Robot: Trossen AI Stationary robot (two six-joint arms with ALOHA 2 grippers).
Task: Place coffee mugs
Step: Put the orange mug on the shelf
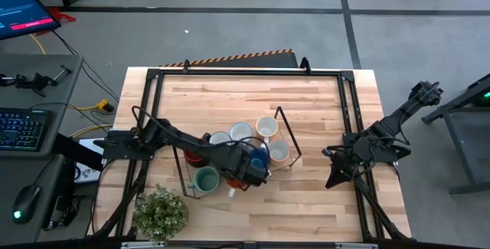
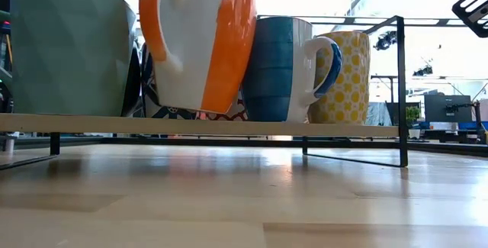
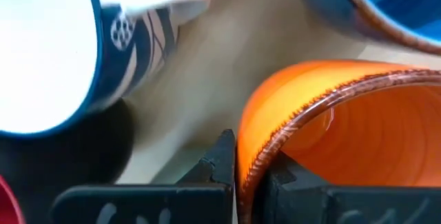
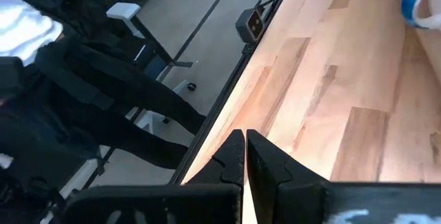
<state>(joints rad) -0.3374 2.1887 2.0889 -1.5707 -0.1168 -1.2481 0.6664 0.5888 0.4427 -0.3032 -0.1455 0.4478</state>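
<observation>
From above, the left arm reaches across the wooden table (image 1: 321, 195) to a black wire rack (image 1: 289, 130) near its middle. The left gripper (image 1: 253, 168) sits over the rack's near right part, among a cluster of coffee mugs. A teal-green mug (image 1: 206, 178) stands at the near left, a dark red mug (image 1: 194, 157) just behind it, and three pale mugs (image 1: 240, 132) form the far row, with another pale one (image 1: 279, 151) to the right. A small potted plant (image 1: 160, 211) stands at the near left corner of the table. The right gripper (image 1: 334, 177) waits well apart, near the table's right edge.

At table height, the mugs stand on the rack's shelf: the teal-green mug (image 2: 69, 46) at left, then an orange-and-white mug (image 2: 206, 38) tilted and lifted slightly, a blue mug (image 2: 286, 69) and a yellow patterned mug (image 2: 347, 76).

In the left wrist view, the left gripper (image 3: 249, 165) pinches the rim of the orange mug (image 3: 344, 127), one finger (image 3: 219, 158) outside and one inside the wall. A blue-patterned mug (image 3: 55, 52) lies close beside it.

In the right wrist view, the right gripper (image 4: 245, 151) has its fingers pressed together on nothing, above the table's edge.
</observation>
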